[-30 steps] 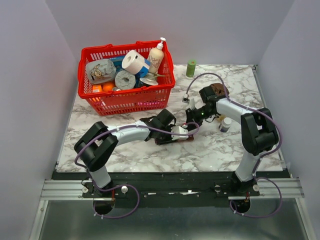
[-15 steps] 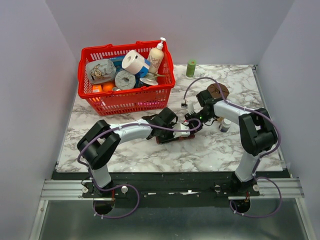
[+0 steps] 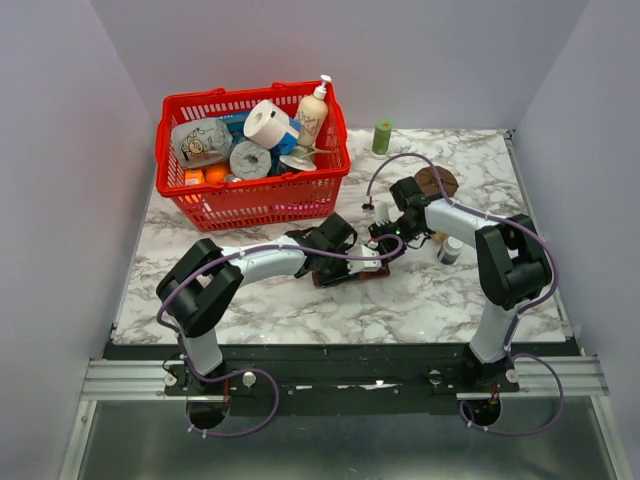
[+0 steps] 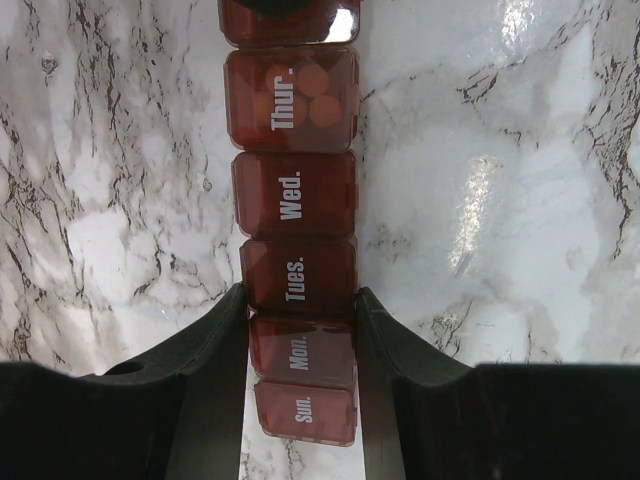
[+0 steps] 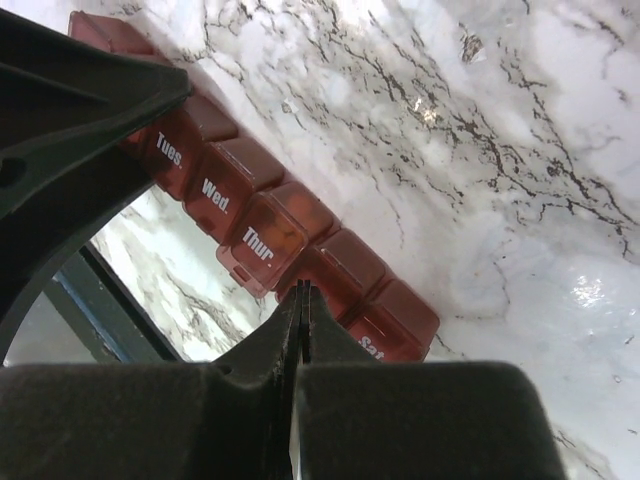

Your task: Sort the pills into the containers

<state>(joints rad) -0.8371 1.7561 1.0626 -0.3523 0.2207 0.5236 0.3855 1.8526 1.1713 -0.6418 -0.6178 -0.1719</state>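
The containers are a maroon strip of day-marked compartments lying on the marble, and show in the top view too. My left gripper is shut on the strip, with one finger on each long side at the Mon. and Tues. compartments. Several orange pills show through the Thur. lid. My right gripper is shut with nothing visible between its fingers. Its tips sit at the strip's edge, between the Thur. compartment and its neighbour. In the top view the two grippers meet over the strip.
A red basket of groceries stands at the back left. A green cylinder is at the back. A small white-capped bottle stands just right of the right gripper.
The right gripper has closed the last bit and moved down onto the strip. The left gripper has kept its hold on the strip.
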